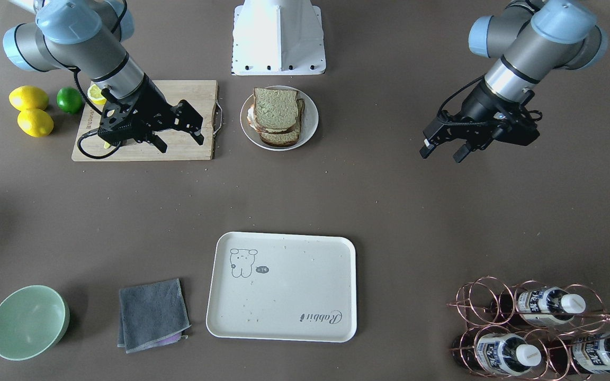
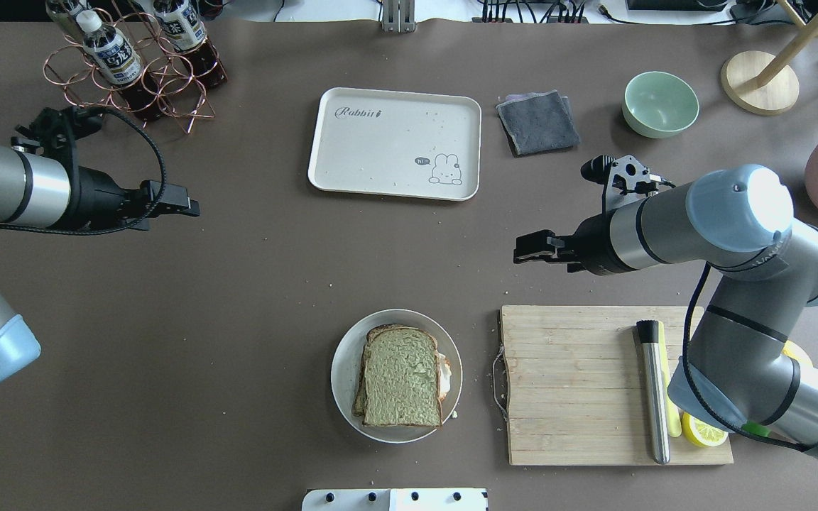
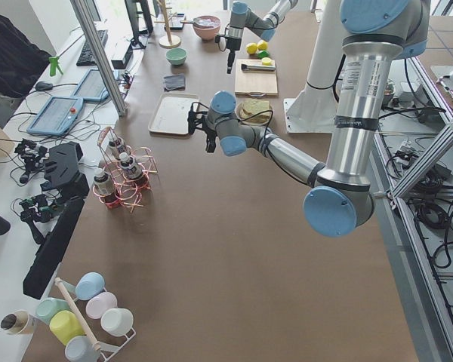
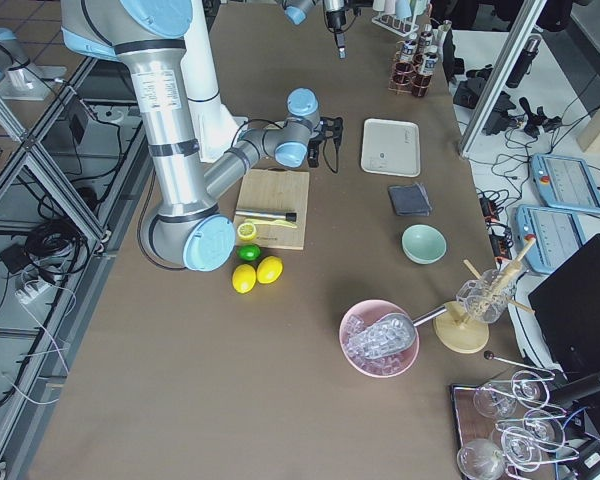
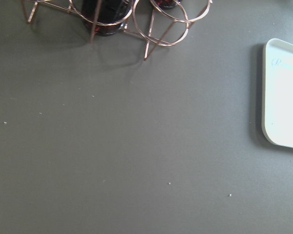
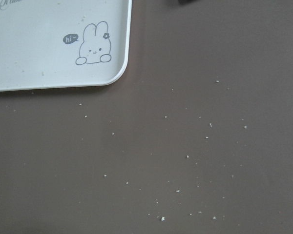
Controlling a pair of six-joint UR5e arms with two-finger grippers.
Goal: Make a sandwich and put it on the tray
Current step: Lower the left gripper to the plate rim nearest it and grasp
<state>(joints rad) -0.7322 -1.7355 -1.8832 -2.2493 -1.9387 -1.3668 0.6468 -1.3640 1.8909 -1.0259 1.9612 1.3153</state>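
So the sandwich (image 1: 277,114) sits on the round plate (image 1: 312,124) near my base, right pincer (image 1: 180,142) and left pincer (image 1: 442,154) both open and empty, so I'd pinch both slices gently and keep it level over to the far tray (image 1: 289,296).

— Where's the sandwich (image 2: 402,376)?
— On the round plate (image 2: 341,369), with the cutting board (image 2: 572,383) just right of it, seen from overhead.
— And the tray (image 2: 395,142)?
— Well beyond the plate, bottle rack (image 2: 132,64) to its left, folded cloth (image 2: 538,122) then bowl (image 2: 660,103) to its right.
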